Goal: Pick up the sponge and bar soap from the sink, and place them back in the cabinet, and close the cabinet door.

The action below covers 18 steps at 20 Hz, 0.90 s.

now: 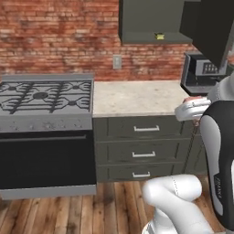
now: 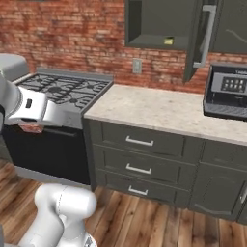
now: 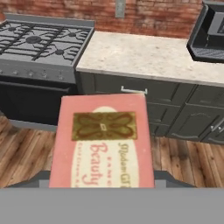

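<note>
Am carrying bar soap (image 3: pixel 103 142), jaws clamped on it; risking clipping open cabinet door (image 2: pixel 200 38) or dropping bar onto counter (image 2: pixel 159 110) while lifting toward sponge (image 1: pixel 159 36) shelf.

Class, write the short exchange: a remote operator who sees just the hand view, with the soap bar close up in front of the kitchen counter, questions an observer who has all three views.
Operator: I see the bar soap close up. Is the cabinet door open?
Observer: Yes, it stands swung wide open, above the counter.
Operator: Where is the sponge?
Observer: It lies on the bottom shelf inside the cabinet, near the middle of its front edge.
</note>
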### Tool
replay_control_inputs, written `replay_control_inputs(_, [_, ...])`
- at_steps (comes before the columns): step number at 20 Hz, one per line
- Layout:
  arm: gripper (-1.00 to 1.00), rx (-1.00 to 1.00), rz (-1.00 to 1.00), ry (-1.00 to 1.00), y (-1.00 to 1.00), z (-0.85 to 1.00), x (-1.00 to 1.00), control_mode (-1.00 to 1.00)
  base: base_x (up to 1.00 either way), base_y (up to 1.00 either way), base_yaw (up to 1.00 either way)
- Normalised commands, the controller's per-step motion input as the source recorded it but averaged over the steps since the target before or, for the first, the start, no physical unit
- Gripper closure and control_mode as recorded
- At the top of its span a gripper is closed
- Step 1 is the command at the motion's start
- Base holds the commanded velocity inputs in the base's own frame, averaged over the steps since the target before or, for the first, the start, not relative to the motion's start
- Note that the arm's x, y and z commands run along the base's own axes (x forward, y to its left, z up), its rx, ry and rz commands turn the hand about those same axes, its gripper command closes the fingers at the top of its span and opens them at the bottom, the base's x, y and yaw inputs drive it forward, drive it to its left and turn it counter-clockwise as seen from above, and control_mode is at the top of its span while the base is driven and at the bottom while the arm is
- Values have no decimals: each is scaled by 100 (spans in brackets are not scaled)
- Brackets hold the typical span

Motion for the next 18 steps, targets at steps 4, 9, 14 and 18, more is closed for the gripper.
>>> replay_control_inputs(4, [100, 0, 0, 0, 0, 0, 0, 100, 46, -44, -6])
replay_control_inputs(9, [100, 0, 0, 0, 0, 0, 0, 100, 52, -38, -7])
replay_control_inputs(14, [100, 0, 0, 0, 0, 0, 0, 100, 53, -27, -5])
replay_control_inputs(18, [100, 0, 0, 0, 0, 0, 0, 100, 57, -23, -6])
